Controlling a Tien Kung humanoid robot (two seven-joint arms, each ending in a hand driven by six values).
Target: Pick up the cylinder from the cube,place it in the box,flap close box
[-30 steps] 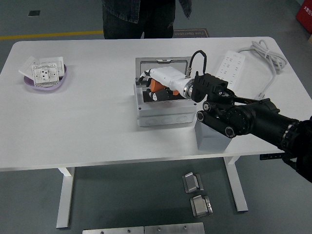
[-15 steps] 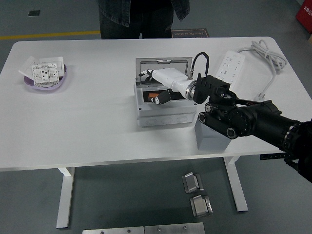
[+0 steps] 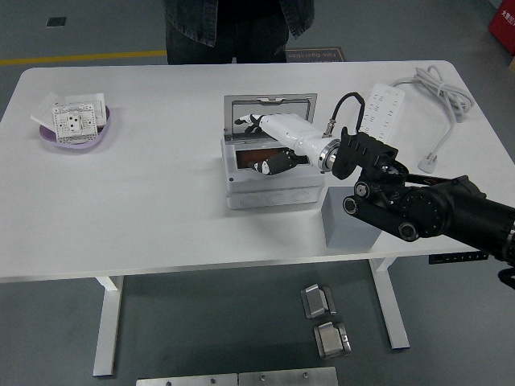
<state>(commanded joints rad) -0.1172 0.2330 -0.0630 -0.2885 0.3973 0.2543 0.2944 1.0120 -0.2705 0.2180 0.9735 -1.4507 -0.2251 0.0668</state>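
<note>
The grey box [image 3: 269, 193] stands mid-table with its lid [image 3: 268, 112] tipped up at the back. An orange-brown cylinder [image 3: 256, 153] lies low inside it, partly in shadow. My right hand [image 3: 264, 141], white with dark fingertips, reaches in over the box's right side from the black arm. Its fingers hang relaxed above the cylinder, apart from it as far as I can see. The grey cube [image 3: 344, 225] sits just right of the box, bare on top, under my forearm. My left arm is out of view.
A white power strip [image 3: 380, 109] with its cable [image 3: 438, 96] lies at the back right. A purple bowl [image 3: 74, 137] holding white socket plates sits far left. A person in dark clothes [image 3: 229, 28] stands at the far edge, hands not over the table.
The cylinder, held in my right hand above the box a second ago, now lies down inside it. The hand has let go and the forearm has shifted slightly right.
</note>
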